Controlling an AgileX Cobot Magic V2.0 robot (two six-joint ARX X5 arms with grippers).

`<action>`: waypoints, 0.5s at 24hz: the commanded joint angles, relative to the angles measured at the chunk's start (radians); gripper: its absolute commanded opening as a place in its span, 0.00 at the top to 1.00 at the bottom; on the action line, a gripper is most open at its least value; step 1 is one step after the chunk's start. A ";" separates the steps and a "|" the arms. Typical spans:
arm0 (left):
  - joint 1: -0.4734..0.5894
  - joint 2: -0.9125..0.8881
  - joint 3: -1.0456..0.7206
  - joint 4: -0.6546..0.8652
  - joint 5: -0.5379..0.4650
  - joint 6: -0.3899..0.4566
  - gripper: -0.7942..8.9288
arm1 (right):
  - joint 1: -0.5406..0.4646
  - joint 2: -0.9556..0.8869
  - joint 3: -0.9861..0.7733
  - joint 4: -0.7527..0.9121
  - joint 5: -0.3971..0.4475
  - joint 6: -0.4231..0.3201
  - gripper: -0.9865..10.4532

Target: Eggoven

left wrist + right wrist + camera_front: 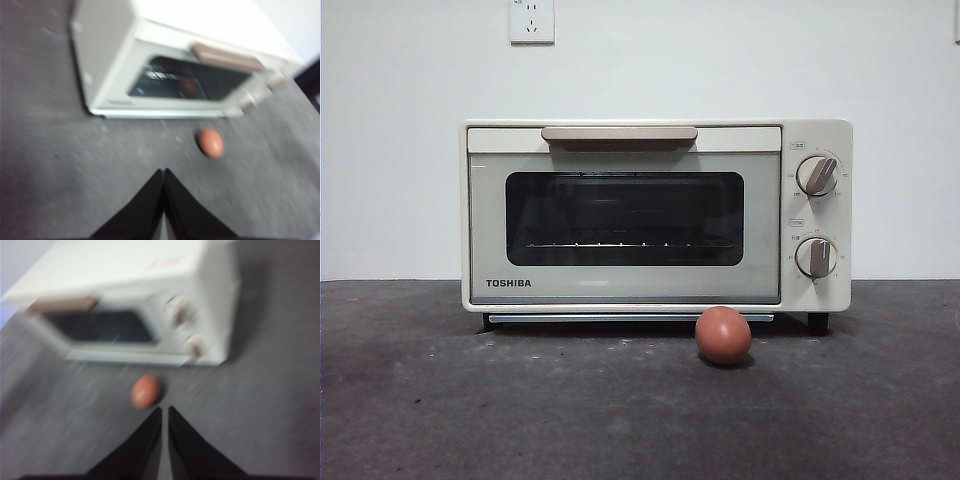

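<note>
Left gripper (164,172): held above the counter (60,175), black fingers (145,205) pressed together tip to tip, nothing between them. Right gripper (165,410): likewise raised over the counter, fingers (190,450) drawn nearly together with only a thin slit left, holding nothing. Neither arm visible in the front view. Both wrist views blurred.

front: sharp, even soft light, small shadow under egg (723,335) | left wrist: blurred, oven (165,60) top washed out | right wrist: heavily smeared
</note>
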 commanded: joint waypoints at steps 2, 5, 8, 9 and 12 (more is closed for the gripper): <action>-0.046 0.060 0.090 -0.113 0.014 0.132 0.91 | 0.031 0.088 0.085 -0.134 -0.085 -0.131 0.91; -0.092 0.074 0.114 -0.162 0.014 0.157 0.91 | 0.068 0.127 0.114 -0.199 -0.084 -0.169 0.91; -0.123 0.074 0.114 -0.183 0.013 0.160 0.91 | 0.105 0.141 0.116 -0.214 -0.079 -0.171 0.91; -0.130 0.074 0.114 -0.191 0.013 0.162 0.91 | 0.116 0.142 0.116 -0.216 -0.077 -0.171 0.91; -0.140 0.074 0.114 -0.201 0.013 0.165 0.91 | 0.141 0.146 0.116 -0.213 -0.077 -0.171 0.91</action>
